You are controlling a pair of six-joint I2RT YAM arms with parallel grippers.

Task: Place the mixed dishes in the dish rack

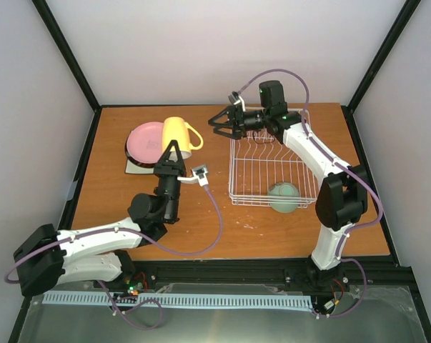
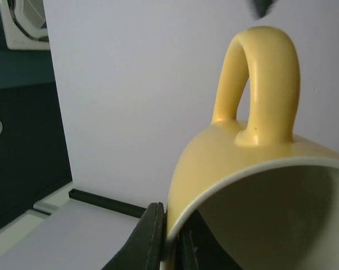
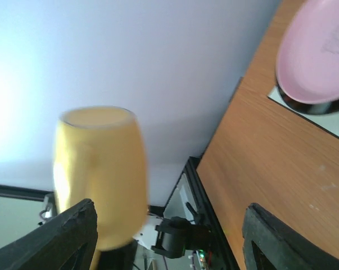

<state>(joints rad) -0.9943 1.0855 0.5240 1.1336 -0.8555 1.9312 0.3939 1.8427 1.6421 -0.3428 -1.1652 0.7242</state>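
Top view: the white wire dish rack (image 1: pixel 266 171) sits right of centre on the brown wooden table (image 1: pixel 222 221), the mint-green bowl (image 1: pixel 284 197) in its lower-right corner. Left of centre, the pink round plate (image 1: pixel 144 138) lies stacked above the white square plate (image 1: pixel 138 169). The pale yellow mug (image 1: pixel 176 133) is just right of the pink round plate.

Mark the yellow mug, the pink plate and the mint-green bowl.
yellow mug (image 1: pixel 176 134), top external view, on its side wall.
pink plate (image 1: pixel 144 141), top external view, on its flat centre.
mint-green bowl (image 1: pixel 284 197), top external view, on its middle.
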